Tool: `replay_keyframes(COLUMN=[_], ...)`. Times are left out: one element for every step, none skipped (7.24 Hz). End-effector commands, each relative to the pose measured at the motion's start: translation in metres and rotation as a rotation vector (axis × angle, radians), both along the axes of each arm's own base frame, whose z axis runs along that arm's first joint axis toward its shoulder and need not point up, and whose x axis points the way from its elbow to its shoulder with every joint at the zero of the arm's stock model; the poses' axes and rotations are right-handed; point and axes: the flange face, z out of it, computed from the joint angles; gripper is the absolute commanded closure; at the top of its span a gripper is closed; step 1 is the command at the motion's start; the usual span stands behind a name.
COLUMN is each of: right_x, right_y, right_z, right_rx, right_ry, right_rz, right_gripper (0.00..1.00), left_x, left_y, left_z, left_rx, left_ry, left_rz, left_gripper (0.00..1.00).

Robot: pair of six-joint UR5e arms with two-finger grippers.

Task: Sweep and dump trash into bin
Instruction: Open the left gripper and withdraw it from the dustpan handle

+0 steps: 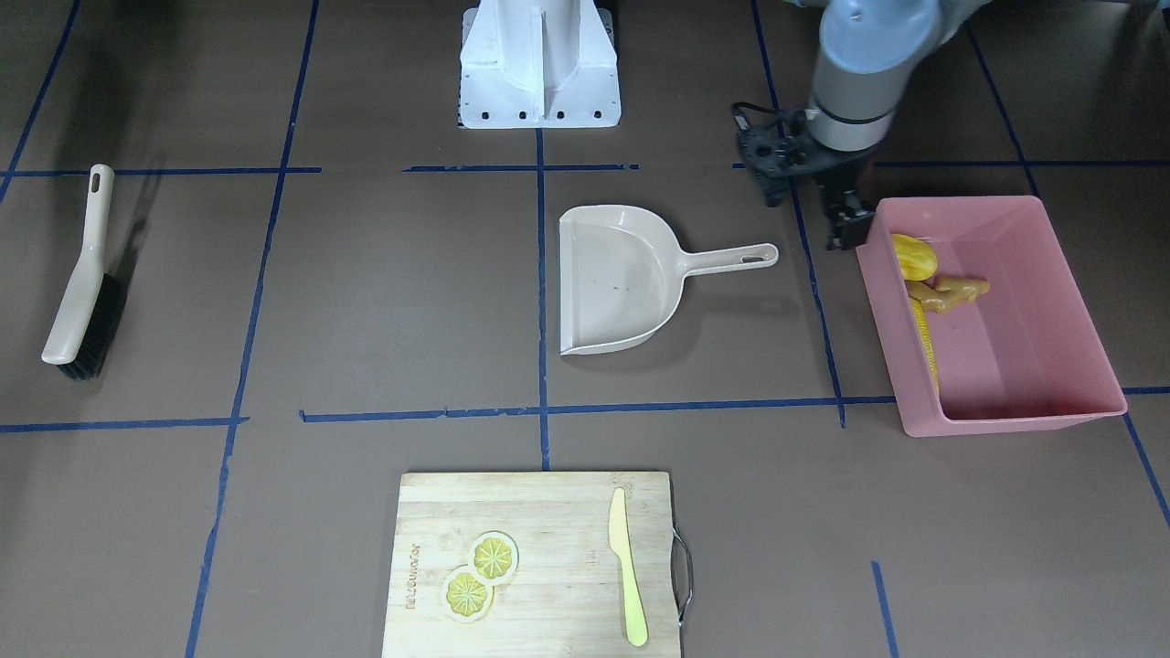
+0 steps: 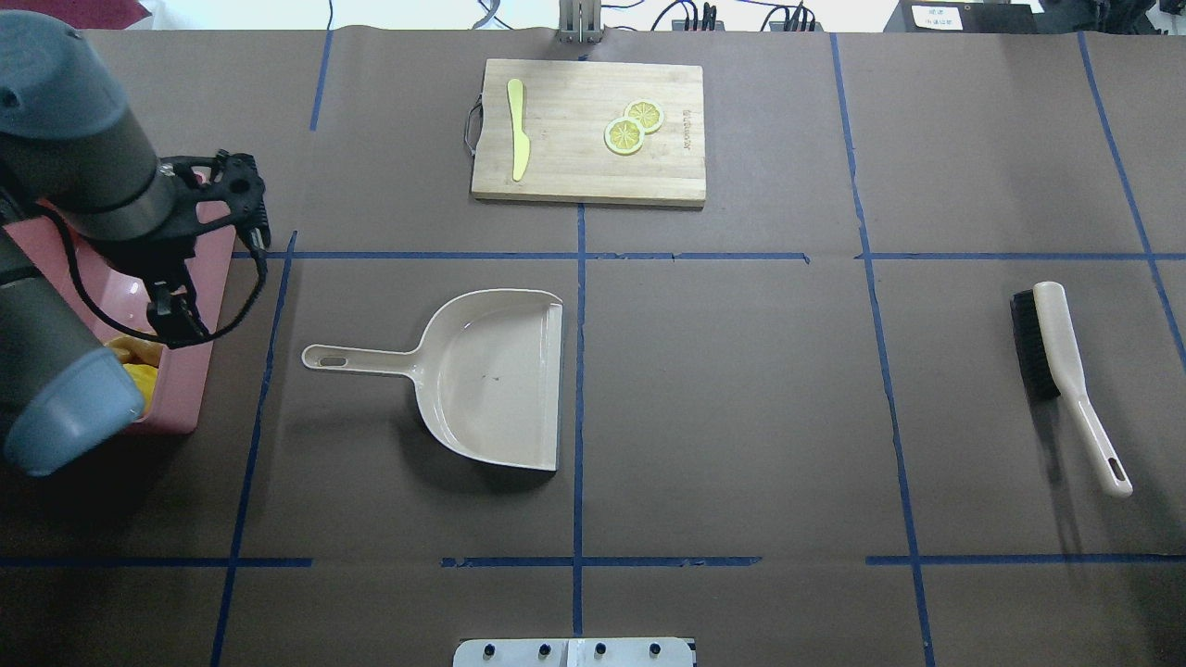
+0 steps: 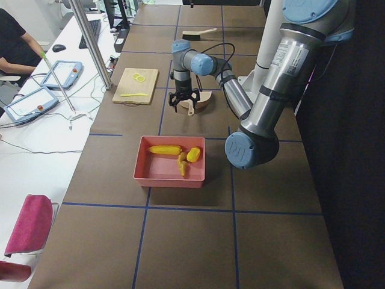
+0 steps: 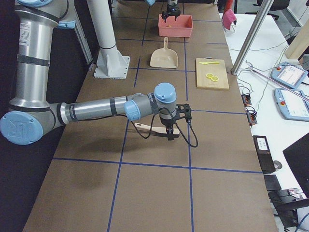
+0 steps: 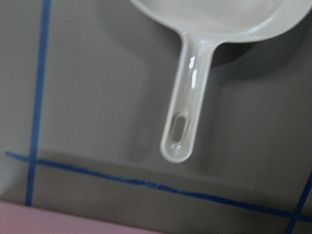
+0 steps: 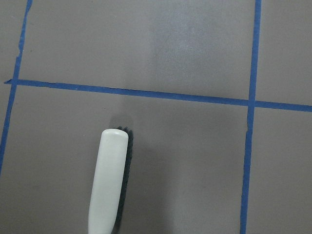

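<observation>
Standing at the counter's (image 2: 741, 417) left end, the pink bin (image 1: 1033, 407) holds all the trash (image 1: 941, 294), so the job reads as finished to me. What worries me is the left tool (image 1: 845, 228), hanging just outside the bin's wall near a corner. A careless swing could clip the rim, shove or tip the tub and spill the lot. It grips nothing; its jaws stand wide open.

Inside, the trash crowds the wall facing the dustpan (image 2: 500, 380). The oval lump (image 1: 912, 256) is smooth and bright yellow, and the ginger root (image 1: 955, 291) beside it is tan and knobbly. The corn cob (image 1: 925, 343) is long and ridged, lying along the wall's foot.

Far right, the right tool (image 4: 170, 134) hovers over the brush (image 2: 1056, 361); its jaws are wide open.
</observation>
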Motion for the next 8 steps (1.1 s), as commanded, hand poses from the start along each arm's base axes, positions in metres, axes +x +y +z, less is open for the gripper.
replay_keyframes(right_x=[-0.001,0.000,0.003,0.012,0.024,0.033,0.036,0.037], right_y=[-0.001,0.000,0.001,0.001,0.002,0.002,0.005,0.009], right_z=[0.008,0.011,0.012,0.018,0.036,0.054,0.060,0.066], right_rx=[-0.024,-0.033,-0.040,-0.039,0.013,0.024,0.025,0.014], right_ry=[-0.004,-0.005,-0.005,-0.001,0.013,0.025,0.026,0.028], right_rz=[-0.004,-0.002,0.003,0.008,-0.051,-0.081,-0.091,-0.089], right_gripper=[0.00,0.00,0.00,0.00,0.00,0.00,0.00,0.00], left_x=[-0.124,-0.189,-0.216,-0.226,-0.261,-0.293,-0.322,-0.328], left_y=[-0.023,-0.021,-0.020,-0.008,-0.011,-0.018,-0.021,-0.022], left_z=[0.071,0.118,0.163,0.199,0.222,0.253,0.279,0.283], left_rx=[-0.112,-0.203,-0.313,-0.402,-0.458,-0.521,-0.587,-0.680], left_ry=[-0.072,-0.110,-0.128,-0.104,-0.111,-0.117,-0.116,-0.043], left_rz=[-0.223,-0.348,-0.418,-0.441,-0.514,-0.580,-0.662,-0.775], left_gripper=[0.00,0.00,0.00,0.00,0.00,0.00,0.00,0.00])
